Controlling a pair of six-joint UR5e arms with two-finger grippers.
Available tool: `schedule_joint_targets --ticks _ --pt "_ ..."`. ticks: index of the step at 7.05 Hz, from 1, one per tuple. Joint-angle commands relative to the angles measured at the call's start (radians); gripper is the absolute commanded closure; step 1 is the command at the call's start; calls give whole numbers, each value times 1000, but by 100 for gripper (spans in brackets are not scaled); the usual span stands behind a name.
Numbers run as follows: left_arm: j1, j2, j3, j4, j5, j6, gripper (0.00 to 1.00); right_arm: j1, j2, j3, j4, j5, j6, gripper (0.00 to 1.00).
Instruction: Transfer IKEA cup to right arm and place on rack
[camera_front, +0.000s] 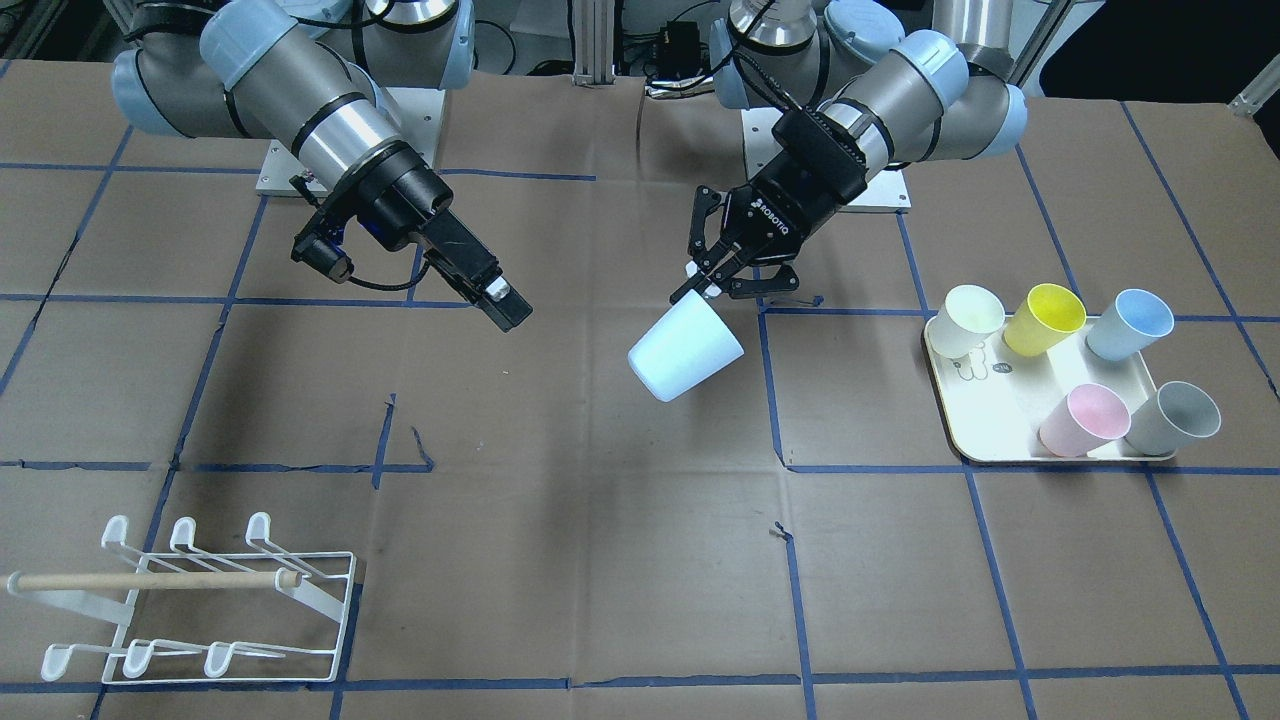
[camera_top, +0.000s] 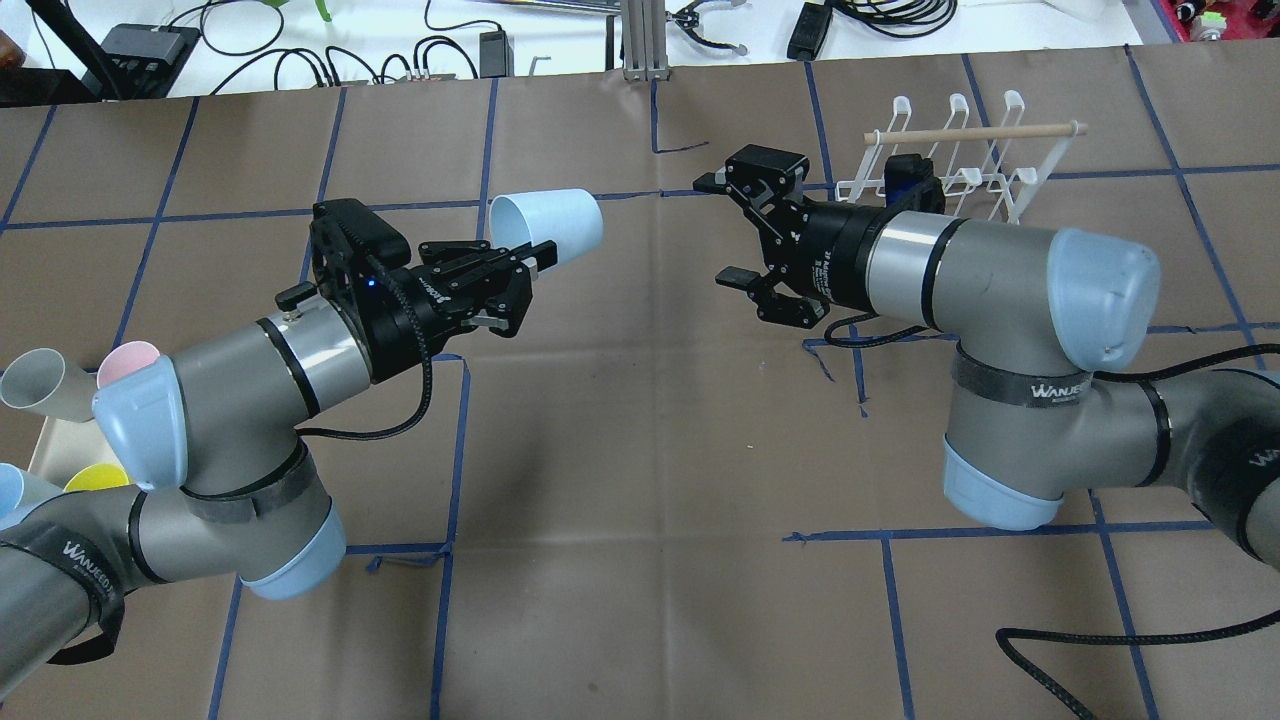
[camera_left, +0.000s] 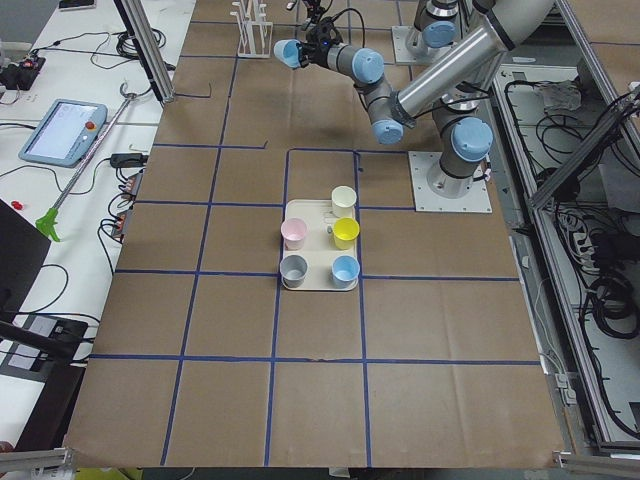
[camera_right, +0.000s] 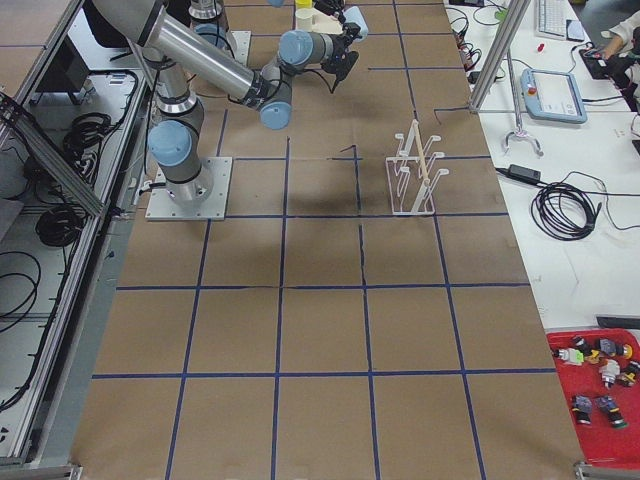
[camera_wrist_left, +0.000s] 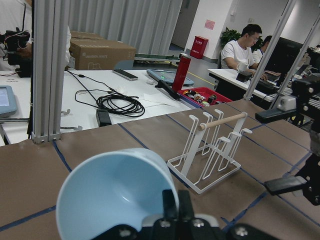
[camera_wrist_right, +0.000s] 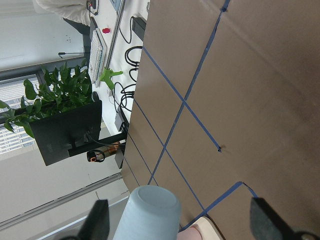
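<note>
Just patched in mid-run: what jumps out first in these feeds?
The left claw holds a pale blue cup by its rim, tilted in mid-air over the middle of the table, and the open right claw faces it across a gap. The white rack holds no cup yet on the robot's right; a tray with five more cups sits on its left.

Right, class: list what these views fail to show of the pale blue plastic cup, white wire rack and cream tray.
1. Overhead view: the left arm hides most of the cream tray; the right arm covers part of the white wire rack.
2. Right wrist view: the bottom edge cuts off the rim of the pale blue plastic cup and the left gripper holding it.
3. Right-side view: cup too small to judge the grip.
</note>
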Motion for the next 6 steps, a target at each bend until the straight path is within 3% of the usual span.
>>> schedule_joint_targets --ticks 1,4,5,6 --pt "-14 -5 -1 9 0 -43 100 0 -2 2 -1 -23 18 1" --pt "-14 -5 -1 63 -2 -154 100 37 -5 5 -27 -134 173 2" --pt "-15 -5 0 63 -3 -170 100 90 -5 4 -32 -208 222 1" --pt "-17 -5 0 63 -3 -177 100 124 -2 4 -32 -220 227 1"
